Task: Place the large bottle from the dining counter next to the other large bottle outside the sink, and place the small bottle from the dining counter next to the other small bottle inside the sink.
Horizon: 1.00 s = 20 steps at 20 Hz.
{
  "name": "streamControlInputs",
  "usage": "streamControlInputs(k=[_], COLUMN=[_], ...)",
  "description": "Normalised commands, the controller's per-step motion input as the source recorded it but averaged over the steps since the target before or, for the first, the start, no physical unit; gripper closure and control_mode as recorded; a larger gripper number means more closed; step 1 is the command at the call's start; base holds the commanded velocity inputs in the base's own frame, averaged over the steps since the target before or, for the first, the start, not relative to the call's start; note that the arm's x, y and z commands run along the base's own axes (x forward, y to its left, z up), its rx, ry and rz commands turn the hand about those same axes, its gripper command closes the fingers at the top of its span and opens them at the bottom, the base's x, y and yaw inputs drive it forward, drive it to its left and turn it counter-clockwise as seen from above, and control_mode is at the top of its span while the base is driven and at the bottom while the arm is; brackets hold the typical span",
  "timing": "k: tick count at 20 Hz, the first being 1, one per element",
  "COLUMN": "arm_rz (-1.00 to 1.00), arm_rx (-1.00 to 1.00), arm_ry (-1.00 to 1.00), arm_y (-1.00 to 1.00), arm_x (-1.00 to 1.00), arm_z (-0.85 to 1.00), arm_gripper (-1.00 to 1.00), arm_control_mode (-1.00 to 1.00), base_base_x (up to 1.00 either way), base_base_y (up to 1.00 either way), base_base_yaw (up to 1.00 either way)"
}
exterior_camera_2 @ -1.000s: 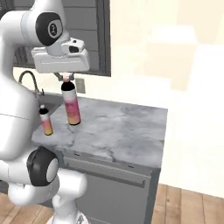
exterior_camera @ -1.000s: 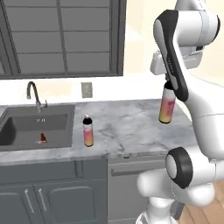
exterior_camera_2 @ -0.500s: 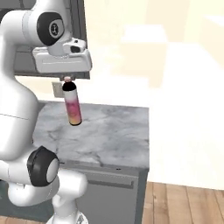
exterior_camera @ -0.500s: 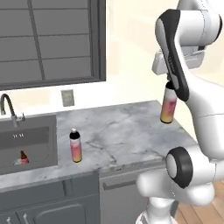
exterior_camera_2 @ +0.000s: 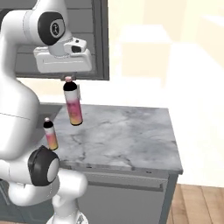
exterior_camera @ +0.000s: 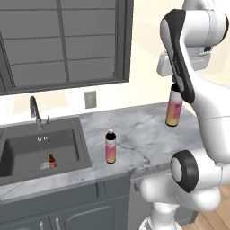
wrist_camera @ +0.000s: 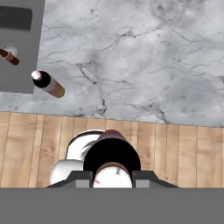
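End effector [exterior_camera_2: 68, 79] grips large bottle [exterior_camera_2: 73, 106] by cap, hanging below.

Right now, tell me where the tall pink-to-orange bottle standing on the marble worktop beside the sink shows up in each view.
Left base view: the standing tall pink-to-orange bottle is at centre, just right of the grey sink.
Right base view: at the left edge, beside the robot's white body.
Hand view: upper left, seen from above, close to the sink's edge.
Shared landmark: the grey-white marble worktop.
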Motion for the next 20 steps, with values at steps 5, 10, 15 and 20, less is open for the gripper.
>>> streamControlInputs(k=[5, 10, 15, 20], arm_rz=[0.00, 0.00, 0.00, 0.00], arm_rx=[0.00, 0.00, 0.00, 0.00], arm_ry=[0.00, 0.00, 0.00, 0.00], arm_y=[0.00, 0.00, 0.00, 0.00], arm_x=[0.00, 0.00, 0.00, 0.00], arm_z=[0.00, 0.00, 0.00, 0.00], arm_gripper=[1.00, 1.00, 1.00, 1.00], arm_control_mode=[1.00, 1.00, 1.00, 1.00], base_base_x=[0.32, 0.13, 0.00, 0.00], base_base_y=[0.34, 0.00, 0.00, 0.00], base_base_yaw=[-0.06, -0.01, 0.00, 0.00])
